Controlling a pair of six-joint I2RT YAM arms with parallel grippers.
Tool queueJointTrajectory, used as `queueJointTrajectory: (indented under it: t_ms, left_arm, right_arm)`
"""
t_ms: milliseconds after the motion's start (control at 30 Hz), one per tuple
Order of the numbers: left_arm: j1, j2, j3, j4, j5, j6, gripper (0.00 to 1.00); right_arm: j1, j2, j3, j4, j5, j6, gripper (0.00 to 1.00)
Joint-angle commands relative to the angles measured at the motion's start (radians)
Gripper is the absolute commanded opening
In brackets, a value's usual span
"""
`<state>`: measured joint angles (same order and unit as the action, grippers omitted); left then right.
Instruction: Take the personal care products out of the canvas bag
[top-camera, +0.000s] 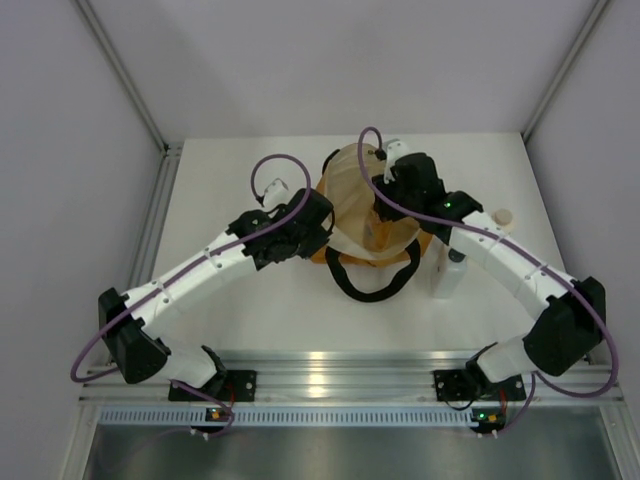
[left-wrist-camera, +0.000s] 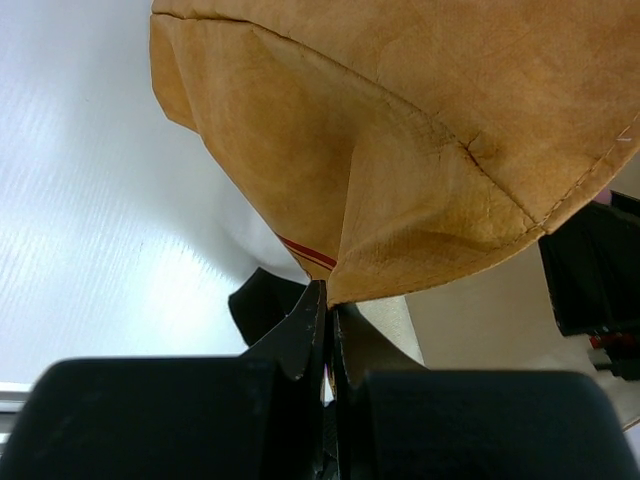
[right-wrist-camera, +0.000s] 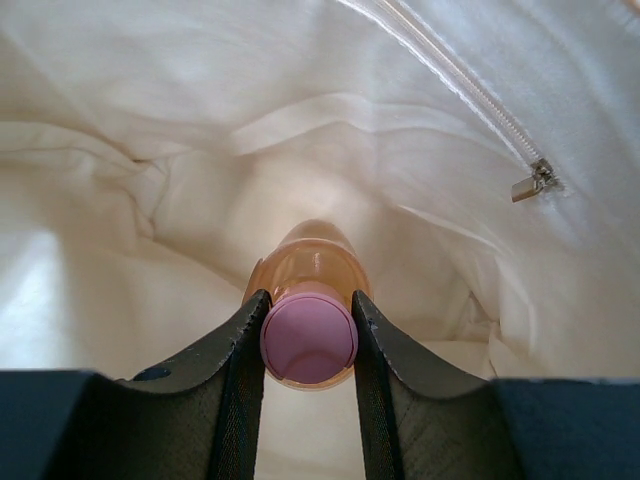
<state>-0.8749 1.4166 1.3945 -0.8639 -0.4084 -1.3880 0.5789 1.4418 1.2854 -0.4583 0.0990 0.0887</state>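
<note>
Two grasps, left hand (left-wrist-camera: 328, 298) pinching canvas bag (left-wrist-camera: 400, 150), right hand (right-wrist-camera: 310, 305) clamping orange bottle (right-wrist-camera: 312, 265)

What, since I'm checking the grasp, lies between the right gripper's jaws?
The orange translucent bottle, pink cap toward the camera, sits in the right gripper, jaws against its sides. The right wrist view shows this, inside the canvas bag.

The canvas bag (left-wrist-camera: 420, 130) is matt, creased tan cloth, its lining (right-wrist-camera: 180, 150) smooth cream fabric; the orange bottle (right-wrist-camera: 312, 262) seems translucent, glossy plastic.
</note>
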Motion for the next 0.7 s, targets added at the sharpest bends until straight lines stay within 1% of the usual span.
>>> queueJointTrajectory:
  t_ms: [0, 100, 133, 233, 267, 367, 433, 467, 500, 667]
  left_arm:
    - [0.004, 0.015, 0.049, 0.009, -0.012, 0.004, 0.02]
    - [0.004, 0.013, 0.054, 0.009, -0.023, 0.001, 0.13]
    - [0.004, 0.012, 0.054, 0.009, -0.029, 0.001, 0.23]
    - [0.004, 0.007, 0.057, 0.009, -0.041, -0.002, 0.46]
    - [0.004, 0.004, 0.058, 0.009, -0.044, 0.0, 0.6]
    - [0.004, -0.011, 0.072, 0.009, -0.07, 0.009, 0.72]
    - [0.004, -0.019, 0.09, 0.009, -0.087, 0.026, 0.86]
    - [0.004, -0.024, 0.096, 0.011, -0.101, 0.035, 0.96]
    - [0.004, -0.027, 0.106, 0.008, -0.109, 0.055, 0.98]
    - [0.004, -0.053, 0.146, 0.008, -0.147, 0.125, 0.98]
  right_arm:
    - [0.025, -0.13, 0.123, 0.116, -0.064, -0.017, 0.0]
    - [0.027, -0.15, 0.156, 0.093, -0.071, -0.024, 0.0]
    - [0.029, -0.155, 0.172, 0.09, -0.074, -0.027, 0.0]
    - [0.03, -0.17, 0.205, 0.069, -0.079, -0.032, 0.0]
    - [0.032, -0.173, 0.216, 0.063, -0.081, -0.033, 0.0]
    - [0.035, -0.182, 0.264, 0.034, -0.087, -0.043, 0.0]
    - [0.036, -0.19, 0.294, 0.017, -0.091, -0.046, 0.0]
    - [0.039, -0.192, 0.307, 0.012, -0.094, -0.043, 0.0]
    - [0.039, -0.195, 0.318, 0.004, -0.094, -0.043, 0.0]
    - [0.053, -0.193, 0.428, -0.06, -0.094, -0.058, 0.0]
